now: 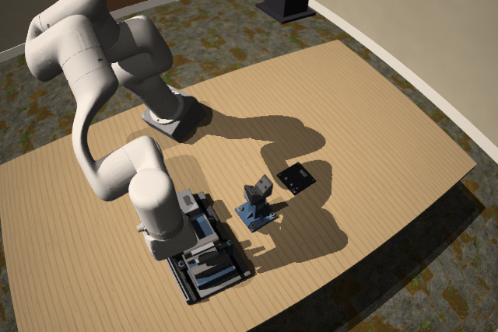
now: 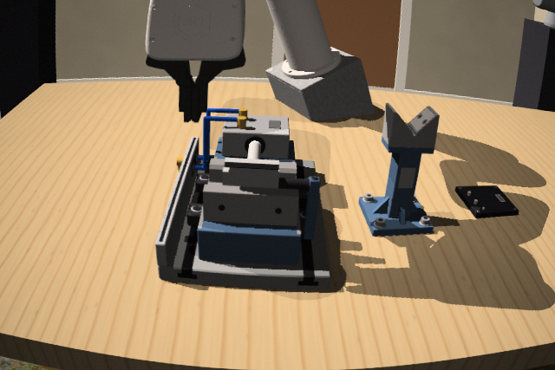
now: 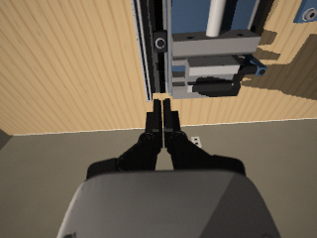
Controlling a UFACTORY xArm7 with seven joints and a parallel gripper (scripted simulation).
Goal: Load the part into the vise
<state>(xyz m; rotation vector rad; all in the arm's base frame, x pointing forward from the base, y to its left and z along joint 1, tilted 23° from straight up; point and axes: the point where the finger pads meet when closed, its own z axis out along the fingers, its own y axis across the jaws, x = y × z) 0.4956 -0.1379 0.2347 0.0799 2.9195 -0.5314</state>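
Note:
My gripper (image 2: 192,117) is shut and empty. It hangs above the table at the far left corner of the vise (image 2: 251,204), beside the blue air lines. In the wrist view the closed fingers point down next to the vise's side rail. A grey block that looks like the part (image 2: 259,171) lies between the jaws, in front of the white cylinder rod (image 2: 254,148). The fixed jaw (image 2: 251,206) hides its lower side. The work stop (image 2: 299,182) is a dark rod at the right end. I cannot tell whether the block touches it. The black infeed plate (image 2: 486,200) has nothing on it.
The blue V-block stand (image 2: 405,166) is between the vise and the infeed plate, with its V empty. The arm's base (image 2: 320,83) is behind the vise. In the top view the arm's wrist covers part of the vise (image 1: 208,256).

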